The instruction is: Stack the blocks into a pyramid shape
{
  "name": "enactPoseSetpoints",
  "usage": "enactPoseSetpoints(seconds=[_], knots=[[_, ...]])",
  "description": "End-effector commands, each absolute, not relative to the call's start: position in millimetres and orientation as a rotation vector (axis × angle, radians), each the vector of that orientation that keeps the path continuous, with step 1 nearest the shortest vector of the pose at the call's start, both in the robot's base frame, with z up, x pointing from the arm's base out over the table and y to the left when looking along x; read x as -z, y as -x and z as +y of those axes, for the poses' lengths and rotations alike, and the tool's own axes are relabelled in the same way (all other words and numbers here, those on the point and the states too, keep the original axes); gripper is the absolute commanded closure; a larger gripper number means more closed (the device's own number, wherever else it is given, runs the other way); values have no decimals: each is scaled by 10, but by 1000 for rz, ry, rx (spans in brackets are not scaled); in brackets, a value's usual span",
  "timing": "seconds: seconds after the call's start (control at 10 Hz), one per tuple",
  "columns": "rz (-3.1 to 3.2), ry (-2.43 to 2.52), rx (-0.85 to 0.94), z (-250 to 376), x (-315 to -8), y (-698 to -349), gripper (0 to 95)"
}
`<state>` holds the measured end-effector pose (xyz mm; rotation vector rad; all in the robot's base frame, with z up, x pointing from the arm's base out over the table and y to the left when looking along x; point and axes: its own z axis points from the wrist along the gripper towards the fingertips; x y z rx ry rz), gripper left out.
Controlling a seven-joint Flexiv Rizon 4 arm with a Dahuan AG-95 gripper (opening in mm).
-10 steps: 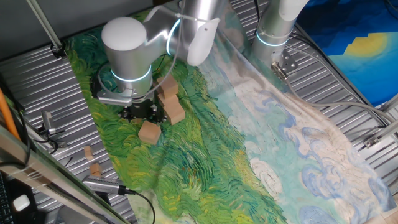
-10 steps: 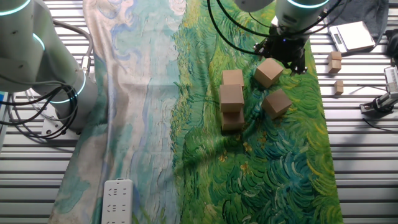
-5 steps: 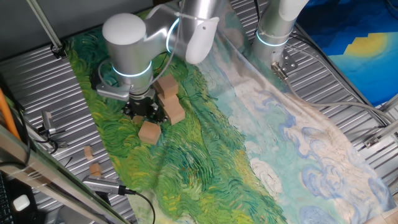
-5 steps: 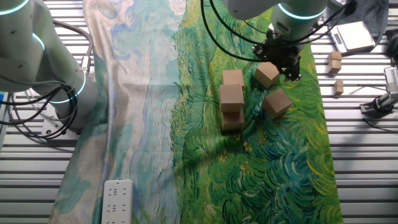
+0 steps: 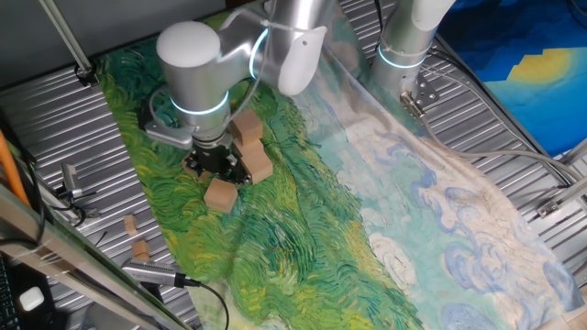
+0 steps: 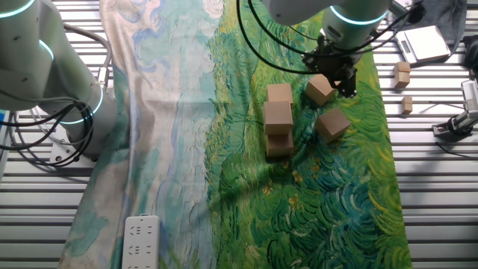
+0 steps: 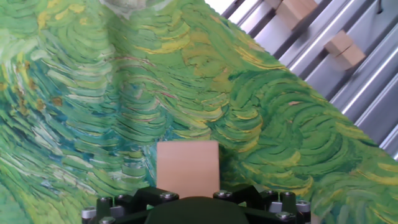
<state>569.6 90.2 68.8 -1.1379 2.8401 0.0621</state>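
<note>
Hovering low over the green painted cloth (image 6: 328, 187), the tool (image 6: 332, 73) sits right at one block (image 6: 320, 89), which in the hand view (image 7: 187, 168) fills the space just ahead of the tool's body. The fingers are open, not clamped on it. A second loose block (image 6: 332, 124) lies on the cloth near the tool, and the started stack (image 6: 278, 119) stands a little further off, with one cube resting on others. The cloth is wrinkled and soft beside the stack, so any block set down there could rock or tip. The block at the tool looks turned out of line with the stack, so a skewed grip could carry it in crooked and nudge the stack over.
</note>
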Motion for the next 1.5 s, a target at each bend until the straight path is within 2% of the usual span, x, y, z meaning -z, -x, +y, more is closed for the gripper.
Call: enactPoseSetpoints(seconds=[0.1, 1.5], knots=[[2835, 1140, -57, 909, -652, -5702, 0], [2795, 1154, -21, 919, -379, -5699, 0]])
